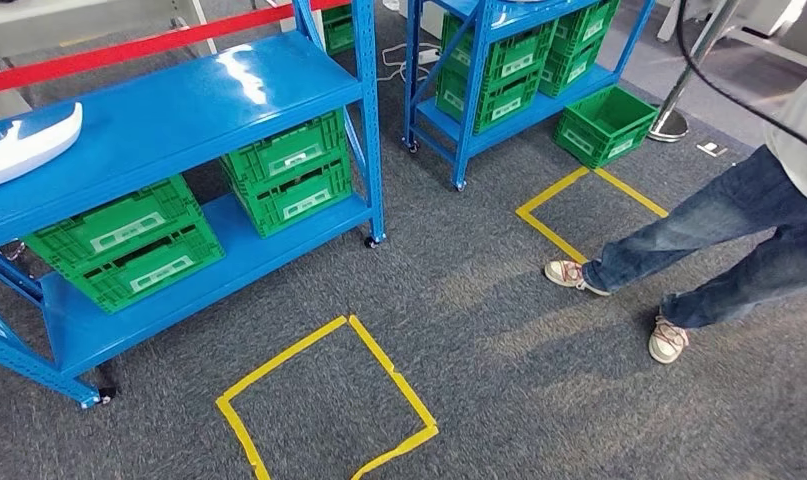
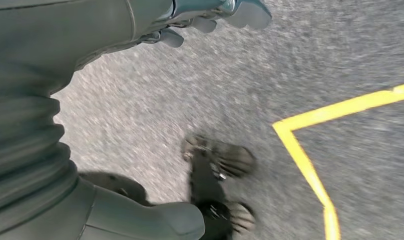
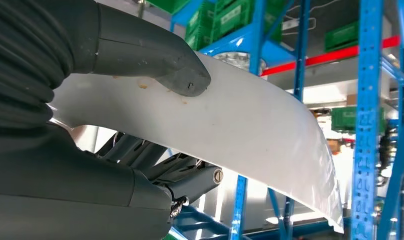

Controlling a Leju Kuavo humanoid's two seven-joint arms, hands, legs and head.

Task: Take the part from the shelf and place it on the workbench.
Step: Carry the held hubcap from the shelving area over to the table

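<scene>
White curved part (image 3: pixel 230 130) is pinched in the right hand (image 3: pixel 134 125), thumb on top and fingers underneath, so it is off the shelf and carried, with blue racks behind. Left hand (image 2: pixel 210 15) hangs over grey carpet, holding nothing, fingers loosely apart. Workbench not visible; placing is pending.

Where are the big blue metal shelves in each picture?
Head view: the blue metal shelves fill the upper left, with a second rack at top centre.
Left wrist view: not in it; grey carpet lies below the left hand.
Right wrist view: blue uprights stand behind the white curved part that the right hand holds.
Shared landmark: green plastic crates on the shelves.
</scene>
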